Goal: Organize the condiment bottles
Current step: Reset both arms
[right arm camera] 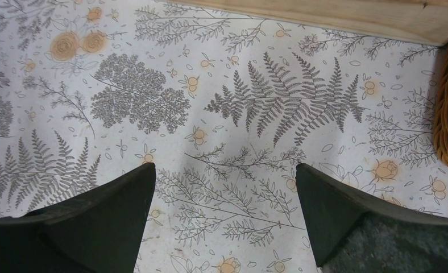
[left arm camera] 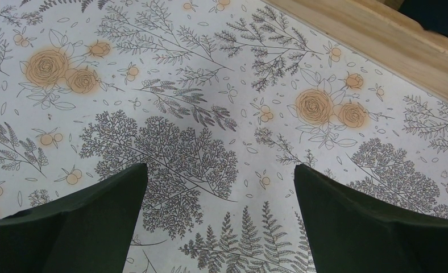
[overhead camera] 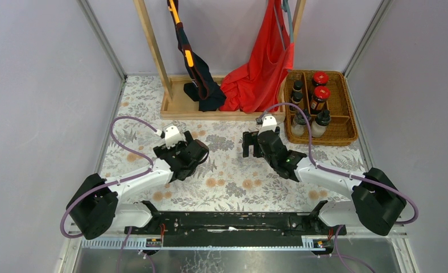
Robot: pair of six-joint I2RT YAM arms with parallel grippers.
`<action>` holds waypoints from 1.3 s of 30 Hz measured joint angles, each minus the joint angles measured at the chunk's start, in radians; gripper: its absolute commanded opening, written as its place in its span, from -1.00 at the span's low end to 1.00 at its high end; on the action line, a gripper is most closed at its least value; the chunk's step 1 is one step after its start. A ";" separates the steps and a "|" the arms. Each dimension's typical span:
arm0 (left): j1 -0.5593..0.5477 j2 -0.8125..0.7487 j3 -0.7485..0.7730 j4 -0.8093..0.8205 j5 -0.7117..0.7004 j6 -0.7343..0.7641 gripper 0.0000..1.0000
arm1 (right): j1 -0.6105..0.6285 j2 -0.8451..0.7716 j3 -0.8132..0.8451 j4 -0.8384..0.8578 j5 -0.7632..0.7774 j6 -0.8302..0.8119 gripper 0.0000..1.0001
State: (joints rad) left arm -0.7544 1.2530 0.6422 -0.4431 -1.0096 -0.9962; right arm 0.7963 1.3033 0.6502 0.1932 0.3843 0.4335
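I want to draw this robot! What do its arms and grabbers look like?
The left arm and right arm have black joints and white links, with a purple cable looping along each. The left gripper and right gripper are black, with dark wedge-shaped fingers and a white block on top. The right arm shows a green light.

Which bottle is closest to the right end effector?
The pale black-capped bottle in the basket's near-left corner; the other pale bottle stands farther right, dark bottles and jars behind.

Floral-print table (overhead camera: 233, 173) with wicker basket (overhead camera: 340, 102) and wooden rack base (overhead camera: 179, 106) at far edge.
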 measured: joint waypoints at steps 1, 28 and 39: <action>0.002 0.000 0.000 0.000 0.000 0.000 1.00 | 0.001 -0.005 0.000 0.000 0.000 0.000 0.99; 0.005 -0.008 -0.013 0.002 0.005 -0.005 1.00 | 0.017 -0.015 0.000 0.007 0.023 -0.007 0.99; 0.005 -0.055 -0.041 0.002 0.004 -0.021 1.00 | 0.026 -0.012 0.000 0.008 0.025 -0.007 0.99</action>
State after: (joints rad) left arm -0.7494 1.1976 0.6014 -0.4408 -1.0054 -1.0168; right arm 0.8227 1.2915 0.6502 0.2008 0.4095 0.4267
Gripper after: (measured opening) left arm 0.998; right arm 0.994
